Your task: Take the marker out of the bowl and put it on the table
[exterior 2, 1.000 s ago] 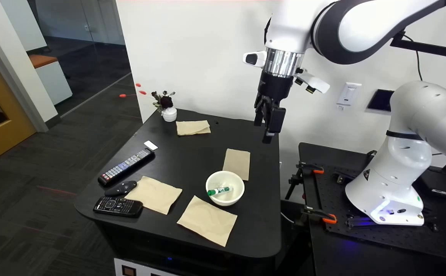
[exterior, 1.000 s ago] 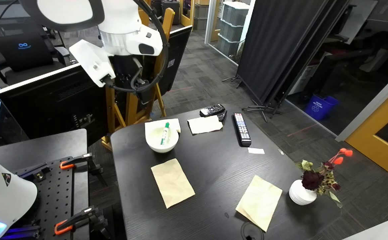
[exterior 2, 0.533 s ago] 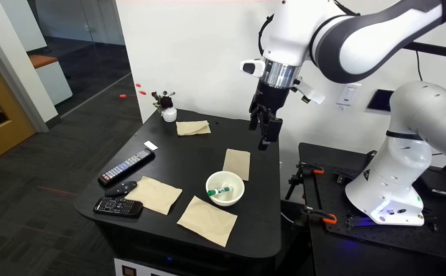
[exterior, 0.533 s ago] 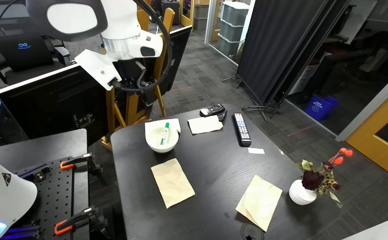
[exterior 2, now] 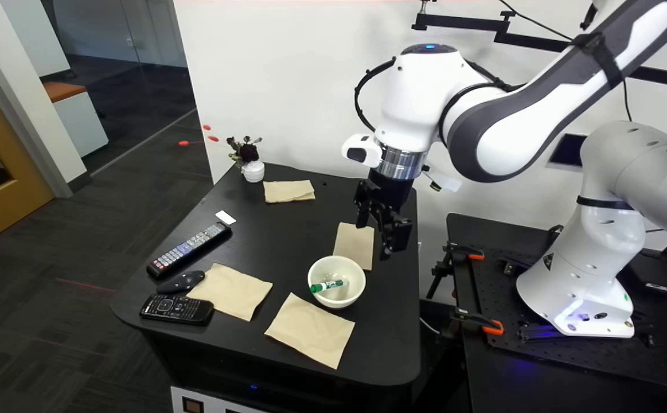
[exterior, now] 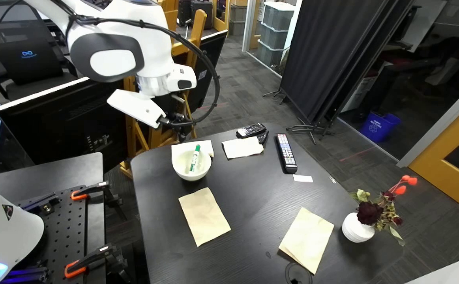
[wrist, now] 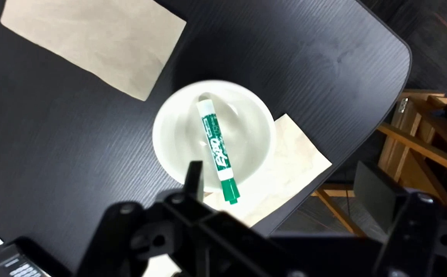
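Observation:
The green marker (wrist: 215,142) leans in the white bowl (wrist: 254,154), its green cap over the rim. Both exterior views show the marker (exterior: 194,158) (exterior 2: 327,286) in the bowl (exterior: 190,176) (exterior 2: 356,293). The bowl stands on the dark table (exterior 2: 276,241), partly over a tan napkin in an exterior view. My gripper (wrist: 283,181) is open and empty, its fingers wide apart. In an exterior view the gripper (exterior 2: 374,235) is above the table, up and to the side of the bowl. In an exterior view the fingers are mostly hidden against dark background.
Several tan napkins (exterior: 205,216) lie around the bowl. Remotes (exterior 2: 190,249) (exterior 2: 176,308) lie along a table side. A white vase with red flowers (exterior: 357,228) stands at a far corner. Monitors on wooden easels (exterior: 158,130) stand just past the table's edge near the arm.
The arm and gripper have come down toward the table and closer to the bowl. The marker and bowl have not moved. The fingers stay open.

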Controlling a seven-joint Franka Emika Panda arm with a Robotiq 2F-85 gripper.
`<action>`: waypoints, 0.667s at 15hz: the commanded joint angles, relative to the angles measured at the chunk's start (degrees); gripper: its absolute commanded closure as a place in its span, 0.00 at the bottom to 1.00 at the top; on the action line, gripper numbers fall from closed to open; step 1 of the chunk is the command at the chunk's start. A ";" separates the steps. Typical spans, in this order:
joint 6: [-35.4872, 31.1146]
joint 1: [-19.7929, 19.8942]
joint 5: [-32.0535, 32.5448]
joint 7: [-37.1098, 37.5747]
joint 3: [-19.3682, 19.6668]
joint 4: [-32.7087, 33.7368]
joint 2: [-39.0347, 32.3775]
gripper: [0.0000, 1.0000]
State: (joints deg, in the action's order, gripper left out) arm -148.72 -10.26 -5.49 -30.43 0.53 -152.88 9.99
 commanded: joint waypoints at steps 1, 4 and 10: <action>-5.39 -0.22 -3.15 -7.79 0.64 2.10 -6.56 0.00; -8.75 0.95 -6.03 -12.57 -0.53 3.69 -11.07 0.00; -9.52 4.90 -5.56 -14.70 -3.76 8.58 -18.90 0.00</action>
State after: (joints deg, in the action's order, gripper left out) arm -157.21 -8.16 -10.96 -43.63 -0.90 -147.54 -4.83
